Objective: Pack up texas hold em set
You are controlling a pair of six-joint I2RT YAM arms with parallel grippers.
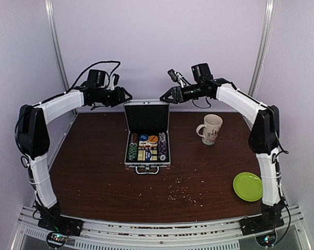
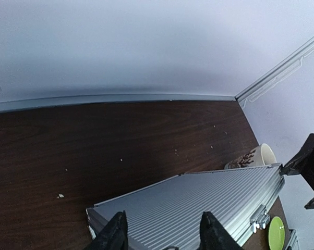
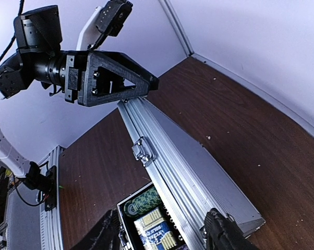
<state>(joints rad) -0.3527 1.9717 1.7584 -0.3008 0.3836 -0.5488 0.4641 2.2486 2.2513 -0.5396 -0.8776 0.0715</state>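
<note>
The silver case (image 1: 147,162) stands open at the table's middle, its lid (image 1: 146,117) upright and its handle (image 1: 147,169) toward me. Inside lie rows of poker chips (image 1: 132,151), an orange disc (image 1: 153,139) and the card deck (image 1: 145,152). My left gripper (image 1: 127,97) is open and empty, just above the lid's top left corner. Its wrist view looks down the lid's ribbed back (image 2: 198,203) between its fingers (image 2: 114,234). My right gripper (image 1: 165,97) is open and empty above the lid's top right corner. Its view shows the lid (image 3: 188,166), green chips (image 3: 141,202) and the deck (image 3: 157,229).
A cream mug (image 1: 211,128) stands right of the case. A lime green plate (image 1: 248,186) lies at the front right. Crumbs (image 1: 180,194) are scattered in front of the case. The back wall is close behind the lid.
</note>
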